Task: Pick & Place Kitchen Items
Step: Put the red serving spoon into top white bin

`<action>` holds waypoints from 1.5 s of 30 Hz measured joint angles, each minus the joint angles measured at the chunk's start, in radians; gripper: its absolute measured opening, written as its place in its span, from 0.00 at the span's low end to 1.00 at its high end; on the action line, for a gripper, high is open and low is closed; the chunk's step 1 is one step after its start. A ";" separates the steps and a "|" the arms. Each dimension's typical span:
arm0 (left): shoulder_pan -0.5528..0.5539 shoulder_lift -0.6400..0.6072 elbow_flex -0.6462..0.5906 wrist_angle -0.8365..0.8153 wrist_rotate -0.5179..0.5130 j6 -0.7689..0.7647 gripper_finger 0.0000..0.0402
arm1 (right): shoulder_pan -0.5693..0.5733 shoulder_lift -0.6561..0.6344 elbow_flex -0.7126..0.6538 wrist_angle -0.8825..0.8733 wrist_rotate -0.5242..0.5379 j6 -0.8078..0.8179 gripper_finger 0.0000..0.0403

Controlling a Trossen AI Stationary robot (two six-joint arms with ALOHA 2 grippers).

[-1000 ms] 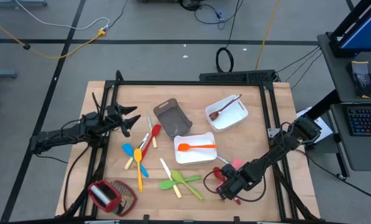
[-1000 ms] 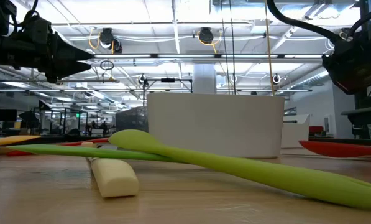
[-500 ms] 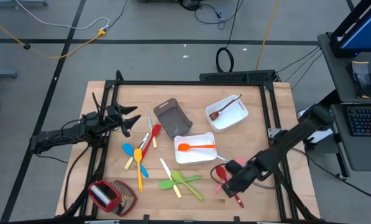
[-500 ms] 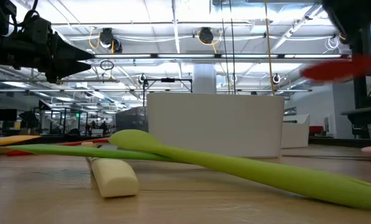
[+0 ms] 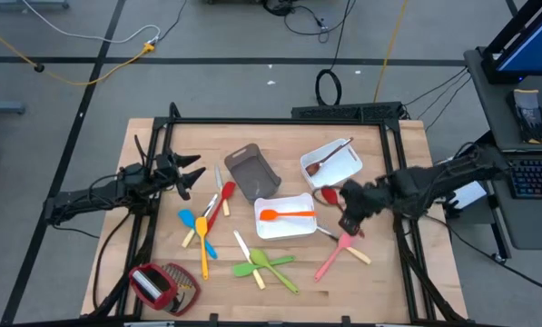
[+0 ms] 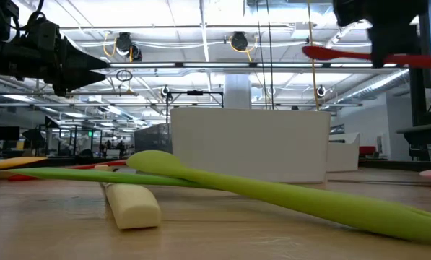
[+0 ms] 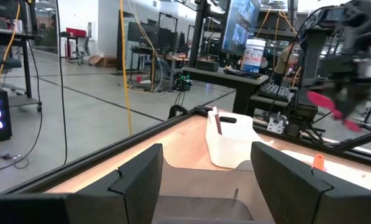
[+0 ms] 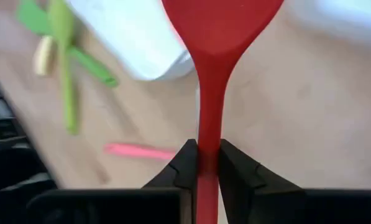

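A red silicone spoon (image 8: 217,37) with a slim red handle is clamped by its handle between the two dark fingers of the right end effector (image 8: 205,163), as the right wrist view shows. It is held in the air, clear of the wooden tabletop (image 5: 398,282); in the low view the red spoon (image 6: 345,53) is seen level and high above the surface. In the high view the right end effector (image 5: 350,202) is found to the right of two white rectangular trays, with the red bowl (image 5: 329,195) pointing towards them.

The nearer white tray (image 5: 263,229) carries an orange spatula (image 5: 285,214); the farther white tray (image 5: 345,173) carries a brown spoon (image 5: 325,160). A pink spoon (image 5: 332,258) and a pale-handled knife (image 5: 350,249) lie on the tabletop just beside the right arm.

Towards the front edge, green utensils (image 5: 269,265) are crossed over a pale-handled knife (image 5: 247,258). A grey-brown rectangular tray (image 5: 251,173) is placed near the middle. Left of it lie a red spatula (image 5: 220,203), a blue spoon (image 5: 196,227) and a yellow spoon (image 5: 204,251), close together. A red-and-silver object with a woven part (image 5: 162,285) sits at the front left corner.

The left end effector (image 5: 191,174) is held with its fingers spread apart over the left side of the tabletop, gripping nothing.
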 joint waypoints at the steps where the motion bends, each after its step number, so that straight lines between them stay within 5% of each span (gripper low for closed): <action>1: 0.000 0.000 0.000 0.000 0.000 -0.002 0.62 | -0.037 -0.004 0.000 -0.016 0.002 -0.069 0.07; 7: 0.000 0.000 0.000 0.000 0.000 -0.006 0.62 | -0.242 -0.001 0.010 -0.126 0.107 -0.499 0.07; 13: 0.000 0.000 0.000 0.000 0.000 -0.018 0.62 | -0.397 0.033 0.078 -0.262 0.370 -0.893 0.07; 19: 0.000 0.000 0.000 0.000 0.000 -0.029 0.62 | -0.497 0.099 0.089 -0.176 0.611 -1.303 0.07; 25: 0.000 0.000 0.000 0.000 0.000 -0.030 0.62 | -0.553 0.236 0.089 -0.126 0.715 -1.629 0.07; 32: 0.000 0.000 0.000 0.000 0.000 -0.059 0.62 | -0.561 0.362 0.088 -0.177 0.810 -1.760 0.07; 45: 0.000 0.000 0.000 0.000 0.000 -0.049 0.62 | -0.490 0.400 0.088 -0.108 0.649 -1.806 0.07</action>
